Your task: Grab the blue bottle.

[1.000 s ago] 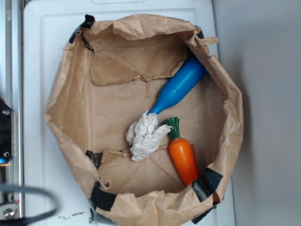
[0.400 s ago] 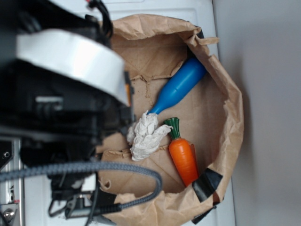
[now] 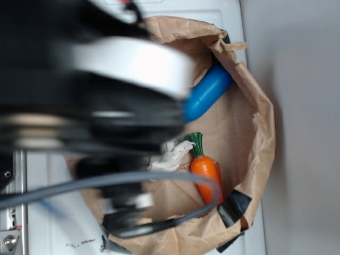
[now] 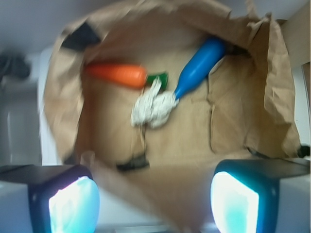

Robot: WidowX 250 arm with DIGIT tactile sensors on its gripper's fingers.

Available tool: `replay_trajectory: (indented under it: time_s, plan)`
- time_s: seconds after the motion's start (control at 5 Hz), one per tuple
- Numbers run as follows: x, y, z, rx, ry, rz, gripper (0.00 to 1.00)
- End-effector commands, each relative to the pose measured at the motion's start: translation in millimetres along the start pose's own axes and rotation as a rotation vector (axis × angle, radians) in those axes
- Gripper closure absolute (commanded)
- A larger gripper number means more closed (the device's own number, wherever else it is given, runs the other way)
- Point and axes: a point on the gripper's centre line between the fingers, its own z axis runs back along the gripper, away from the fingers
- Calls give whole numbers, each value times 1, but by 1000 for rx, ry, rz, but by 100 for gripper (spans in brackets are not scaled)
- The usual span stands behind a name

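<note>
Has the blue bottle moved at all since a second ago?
No. The blue bottle lies against the same fold of the paper bag rim, beside the carrot.

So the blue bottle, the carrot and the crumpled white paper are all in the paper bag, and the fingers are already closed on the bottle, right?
Not quite. The blue bottle, carrot and white paper are all in the paper bag, but the fingers aren't closed on the bottle. The wrist view shows them open, well short of the bottle, with nothing between them.
</note>
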Motion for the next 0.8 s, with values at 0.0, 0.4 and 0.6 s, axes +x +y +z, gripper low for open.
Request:
replay_trajectory:
  time_s: [0.0,0.4,0.6]
  plan:
    - [38,12,0,34,-93,245,0]
    - [36,32,-5,72,-110,397,0]
    - [36,32,-5,72,-110,397,0]
